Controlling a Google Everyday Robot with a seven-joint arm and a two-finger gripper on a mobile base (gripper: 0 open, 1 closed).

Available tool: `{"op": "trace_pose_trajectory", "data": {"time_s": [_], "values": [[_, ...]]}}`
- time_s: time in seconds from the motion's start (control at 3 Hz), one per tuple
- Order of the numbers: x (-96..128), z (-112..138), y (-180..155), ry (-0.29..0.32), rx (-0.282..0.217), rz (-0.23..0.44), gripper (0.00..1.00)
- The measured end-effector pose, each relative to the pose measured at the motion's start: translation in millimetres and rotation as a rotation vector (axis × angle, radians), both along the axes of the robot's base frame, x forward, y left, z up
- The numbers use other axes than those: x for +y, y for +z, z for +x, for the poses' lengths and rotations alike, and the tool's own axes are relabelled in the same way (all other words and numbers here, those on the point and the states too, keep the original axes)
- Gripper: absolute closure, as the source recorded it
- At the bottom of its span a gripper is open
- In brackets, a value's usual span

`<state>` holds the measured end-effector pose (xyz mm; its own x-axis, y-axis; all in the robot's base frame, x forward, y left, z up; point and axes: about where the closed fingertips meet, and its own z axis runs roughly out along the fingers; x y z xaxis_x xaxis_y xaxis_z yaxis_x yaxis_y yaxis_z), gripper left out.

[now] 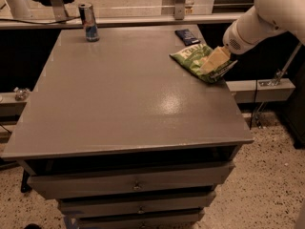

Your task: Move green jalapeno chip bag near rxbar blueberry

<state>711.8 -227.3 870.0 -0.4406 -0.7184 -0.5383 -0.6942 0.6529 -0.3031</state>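
Note:
The green jalapeno chip bag (198, 61) lies on the grey table (124, 94) near its right edge, toward the far side. The rxbar blueberry (187, 36), a small dark navy wrapper, lies flat just beyond the bag at the far right of the table, a short gap from it. My gripper (213, 61) comes in from the right on a white arm and rests on the right part of the bag, covering it there.
A slim blue-and-silver can (88, 22) stands upright at the far left of the table. Drawers (136, 185) sit under the tabletop at the front. A rail runs behind the table's far edge. Speckled floor lies to the right.

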Motion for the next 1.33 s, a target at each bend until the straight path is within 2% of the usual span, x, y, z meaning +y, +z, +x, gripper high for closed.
{"op": "trace_pose_trajectory", "data": {"time_s": [0.67,1.0,1.33], "values": [[-13,-3,40,-0.017,-0.086,0.007,0.0],[-15,-21,61,-0.007,-0.147,0.077,0.0],[-14,-59,69,0.045,-0.208,0.207,0.0]]}}
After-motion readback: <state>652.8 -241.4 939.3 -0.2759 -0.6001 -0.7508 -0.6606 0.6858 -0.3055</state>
